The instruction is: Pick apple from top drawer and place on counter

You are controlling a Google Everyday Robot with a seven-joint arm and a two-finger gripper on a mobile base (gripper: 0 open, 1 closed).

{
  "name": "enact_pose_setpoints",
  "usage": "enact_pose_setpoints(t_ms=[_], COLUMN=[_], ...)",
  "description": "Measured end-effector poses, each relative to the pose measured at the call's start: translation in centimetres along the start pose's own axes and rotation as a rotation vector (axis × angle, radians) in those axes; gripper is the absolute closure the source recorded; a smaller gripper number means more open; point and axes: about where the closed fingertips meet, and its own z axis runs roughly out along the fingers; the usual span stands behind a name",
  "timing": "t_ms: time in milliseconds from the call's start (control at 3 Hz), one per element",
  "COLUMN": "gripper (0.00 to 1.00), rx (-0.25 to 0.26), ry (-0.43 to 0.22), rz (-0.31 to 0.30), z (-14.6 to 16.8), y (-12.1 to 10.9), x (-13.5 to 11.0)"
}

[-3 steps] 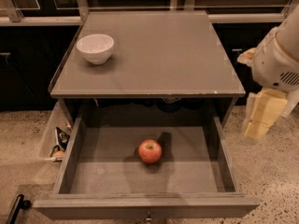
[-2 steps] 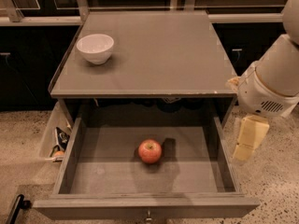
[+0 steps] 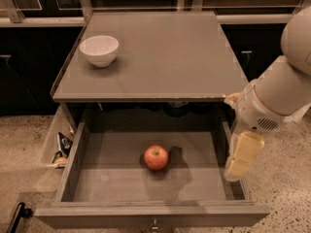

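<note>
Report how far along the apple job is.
Done: the drawer stands open, so the apple is exposed. In hand: nothing yet; the gripper hangs over the drawer's right wall, apart from the apple, which lies on the drawer floor. Left: grasp the apple, lift it out and set it on the counter, where a white bowl sits back left.

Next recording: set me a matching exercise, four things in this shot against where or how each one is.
1 small round red apple
2 white ceramic bowl
3 cream two-finger gripper
4 wide grey-brown wooden top drawer

A pulled open
B beside the drawer's right wall
C on the drawer's bottom
D on the grey-brown counter

Pairs: 1-C, 2-D, 3-B, 4-A
</note>
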Motion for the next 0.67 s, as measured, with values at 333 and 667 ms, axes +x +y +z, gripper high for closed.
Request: enact_pose_setpoints(t_ms=[333,667], gripper=[0.00,0.00], rx=[-0.058,-0.056], ry=[-0.123,-0.263], rz=[0.037,0.040], z=[5.8,10.4], y=[1.4,2.1], x=[-1.6,-3.6])
